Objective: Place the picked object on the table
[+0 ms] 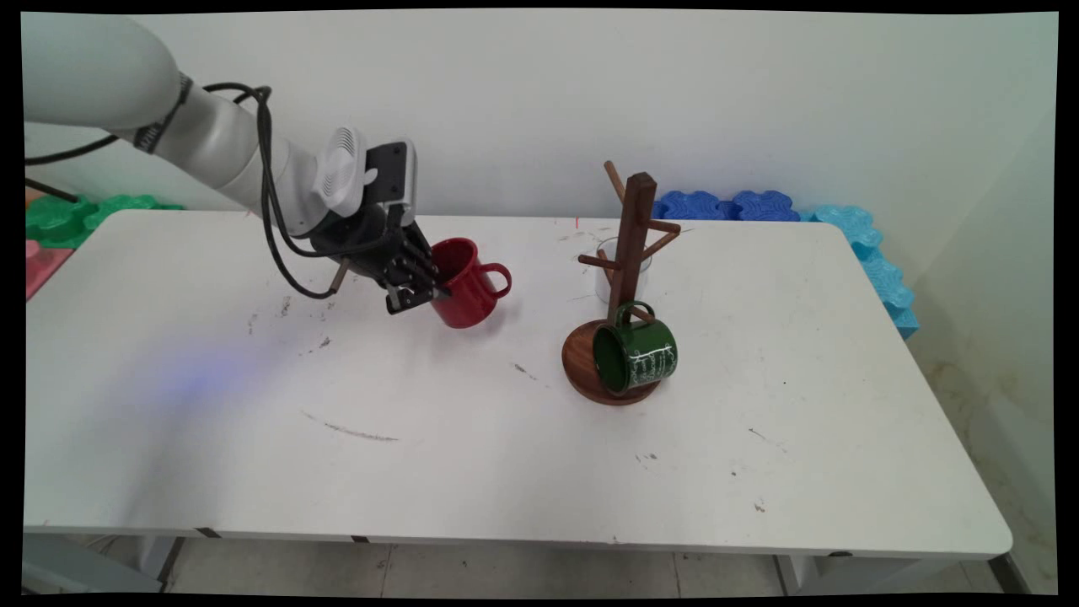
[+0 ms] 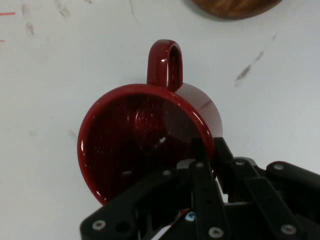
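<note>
The tool pinches the tilted red mug's rim, one finger inside; a thin rim grip could slip and drop it on the worktop.

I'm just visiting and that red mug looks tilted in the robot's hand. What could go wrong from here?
The hand pinches only the rim of the red mug, one finger inside and one outside, and the mug is tilted. With so narrow a grip it might slip or swing.

The mug tree stands nearby with a green mug hanging low on it. A wide move that way could knock it, or the clear glass behind it.
</note>
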### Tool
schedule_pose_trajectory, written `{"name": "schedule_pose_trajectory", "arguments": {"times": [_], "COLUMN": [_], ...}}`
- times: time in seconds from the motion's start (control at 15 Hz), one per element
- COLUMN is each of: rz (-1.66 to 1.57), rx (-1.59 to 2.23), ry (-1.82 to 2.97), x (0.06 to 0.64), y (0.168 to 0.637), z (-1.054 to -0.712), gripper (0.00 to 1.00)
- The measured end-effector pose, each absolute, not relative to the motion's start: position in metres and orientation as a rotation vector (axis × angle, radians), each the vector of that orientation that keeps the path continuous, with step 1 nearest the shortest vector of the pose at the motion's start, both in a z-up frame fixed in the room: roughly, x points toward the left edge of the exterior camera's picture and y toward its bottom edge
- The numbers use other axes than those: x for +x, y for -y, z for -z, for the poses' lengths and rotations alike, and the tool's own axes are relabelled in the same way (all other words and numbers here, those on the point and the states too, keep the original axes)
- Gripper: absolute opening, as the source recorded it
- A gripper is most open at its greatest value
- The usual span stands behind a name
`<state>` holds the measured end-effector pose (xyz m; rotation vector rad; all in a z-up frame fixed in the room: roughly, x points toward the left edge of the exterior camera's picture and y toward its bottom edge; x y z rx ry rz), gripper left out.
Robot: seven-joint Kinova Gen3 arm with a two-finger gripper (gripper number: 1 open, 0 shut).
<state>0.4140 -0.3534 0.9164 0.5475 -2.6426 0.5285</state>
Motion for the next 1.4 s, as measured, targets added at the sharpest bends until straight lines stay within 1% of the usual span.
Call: {"name": "schedule_pose_trajectory", "arguments": {"times": [0.73,1.4], "rz": [-0.574,-0.591], "rx": [0.416,0.335], "ry": [2.735,2.805], "x": [0.424,0.436], "y": [0.372,0.379], "z": [-0.888,-0.864], "gripper": [0.00,0.00]}}
